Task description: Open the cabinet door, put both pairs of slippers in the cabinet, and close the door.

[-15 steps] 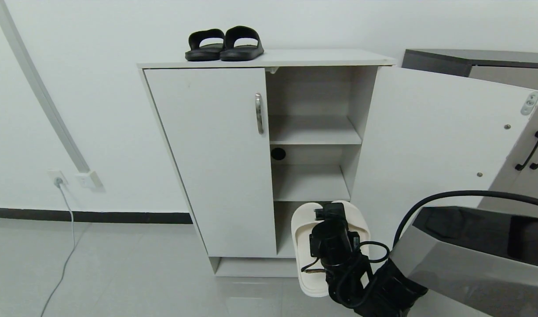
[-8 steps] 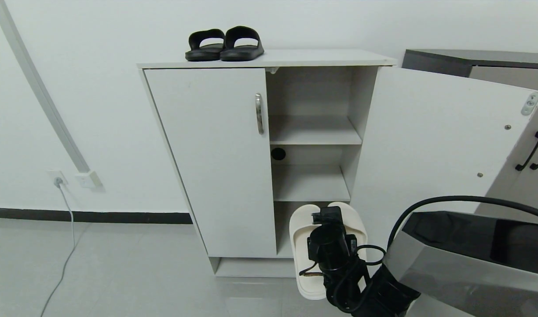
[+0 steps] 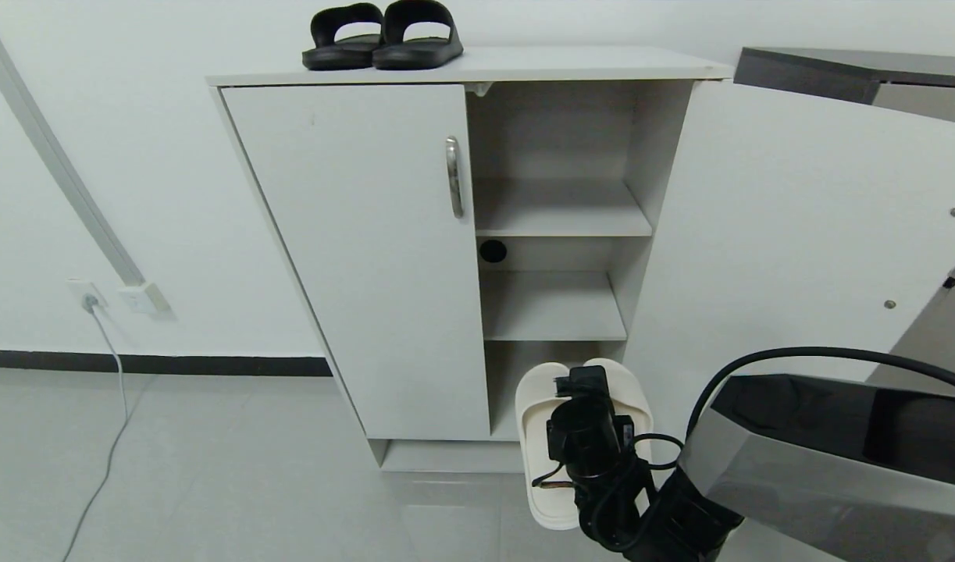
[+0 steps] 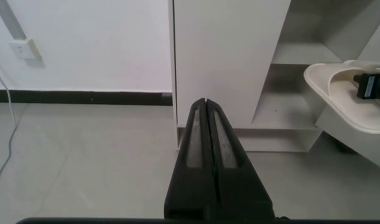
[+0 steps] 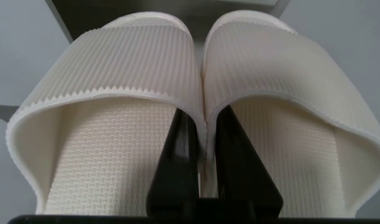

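**A:** Head view first. Where are the slippers?

**B:** The black slippers sit side by side on top of the cabinet, at about 11 o'clock. The white slippers hang at 6 o'clock, off the floor. Their toes are at the mouth of the lowest compartment, but I cannot tell whether they are past its edge.

**A:** What holds them?

**B:** The right gripper, reaching in from 5 o'clock, is clenched on the pair.

**A:** And the doors?

**B:** The right door stands swung wide toward 3 o'clock. The left door is closed, with its handle upright along the inner edge. A wall socket sits at 9 o'clock, and a cable trails from it down to the floor.

**A:** Left wrist view?

**B:** The left gripper has its two fingers pressed flat together with nothing between them. It hangs above the floor, pointing at the closed left door. Farther off, one white slipper shows in front of the open lower compartment, with the right gripper on it.

**A:** Right wrist view?

**B:** The white slippers lie side by side, touching. One of the fingers goes under the ribbed strap of each slipper. Together they pinch the two inner side walls.
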